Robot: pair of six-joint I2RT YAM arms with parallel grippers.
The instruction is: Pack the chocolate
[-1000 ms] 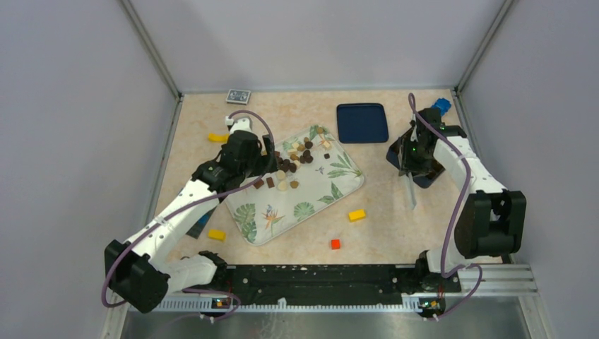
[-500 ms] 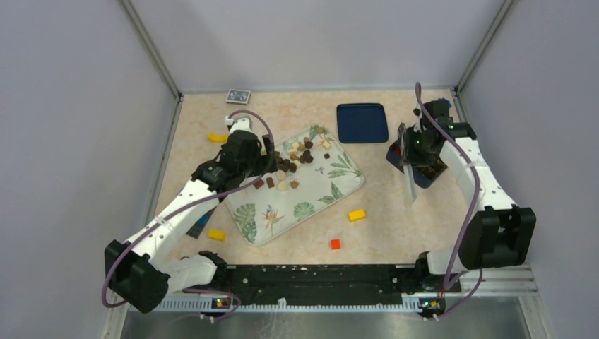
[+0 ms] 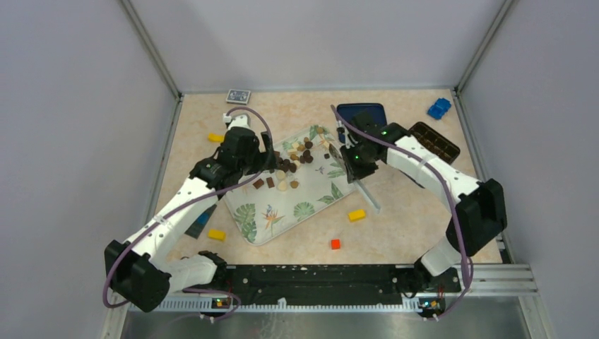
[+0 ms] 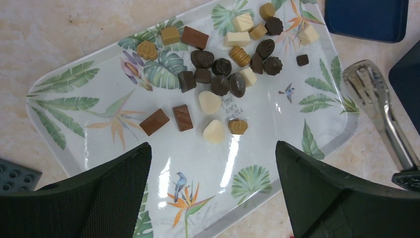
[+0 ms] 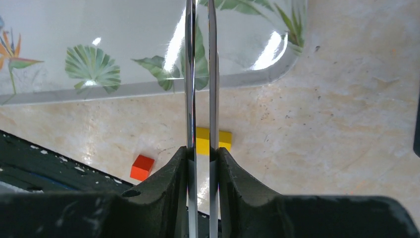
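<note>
Overhead, the leaf-print tray (image 3: 311, 205) sits mid-worktop, and the chocolate (image 3: 300, 152) is bunched at its far end. Both arms lean in over it, one from each side. The brown compartment tray (image 3: 436, 143) waits well apart near the right wall, with a blue brick (image 3: 439, 108) beyond it and a dark blue tray (image 3: 362, 121) just past the leaf-print one.

Down to the left wrist, where the pieces come up clearly: dark, caramel and cream, some square and some round, all loose on the tray. The left gripper (image 4: 212, 148) hangs over them, jaws spread wide, touching none. This view also catches the slotted head of the metal tongs (image 4: 369, 84) just beside the tray's right edge, a detail too small to make out from overhead.

Over to the right wrist for the grip. The right gripper (image 5: 202, 151) has its jaws pinching the tongs, and the two steel blades run close together. Below are the tray's bare corner, a yellow brick (image 5: 223, 140) and a red brick (image 5: 142, 167) on the worktop.
</note>
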